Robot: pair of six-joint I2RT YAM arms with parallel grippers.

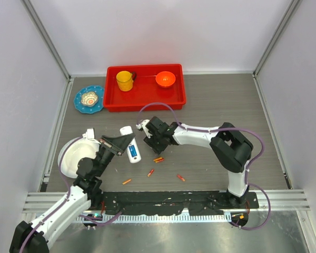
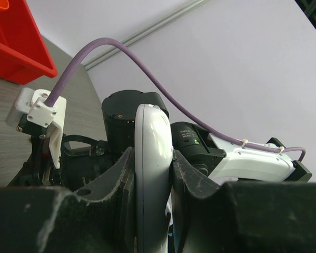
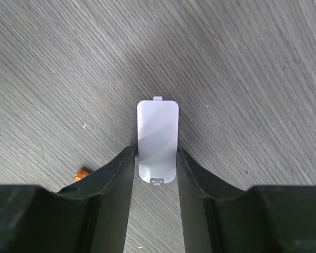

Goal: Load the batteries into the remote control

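Observation:
The white remote control [image 1: 132,151], blue patch up, is clamped at its middle by my left gripper [image 1: 122,142], well above the table. In the left wrist view the remote [image 2: 154,132] stands on edge between the shut jaws of that gripper [image 2: 151,168]. My right gripper [image 1: 146,130] is just right of the remote. In the right wrist view it [image 3: 156,154] is closing on the edges of the small white cover piece [image 3: 157,126], low over the table. Several orange batteries lie loose: a pair [image 1: 158,159], one [image 1: 150,172], one [image 1: 127,181], one [image 1: 180,177]. One battery [image 3: 81,173] shows left of the right fingers.
A red tray [image 1: 145,100] at the back holds a yellow cup [image 1: 125,80] and an orange bowl [image 1: 165,79]. A blue plate [image 1: 89,99] lies left of it. A white round plate [image 1: 73,155] sits under the left arm. Grey walls enclose the table.

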